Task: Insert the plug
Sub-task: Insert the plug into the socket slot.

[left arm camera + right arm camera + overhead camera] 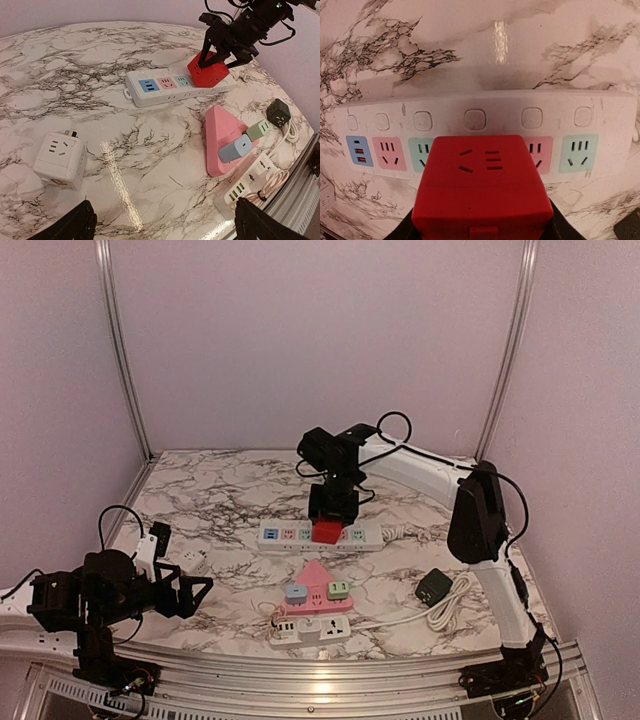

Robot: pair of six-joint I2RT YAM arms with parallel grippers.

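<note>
A red cube plug (327, 532) sits on the middle of a long white power strip (280, 536), which has blue, pink and green sockets. My right gripper (329, 518) is shut on the red cube from above. In the left wrist view the red cube (208, 73) looks slightly tilted on the strip (140, 98), under the right gripper (217, 57). In the right wrist view the cube (482, 190) covers the strip's (445, 112) middle socket. Its prongs are hidden. My left gripper (188, 593) is open and empty at the front left, and its fingers (70, 227) frame bare table.
A white cube adapter (60, 159) lies at the front left. A pink triangular socket block (220, 130) holds a grey-blue and a green plug. A white USB strip (245, 182) lies at the front edge. A dark green plug (433, 587) with a white cable lies at the right.
</note>
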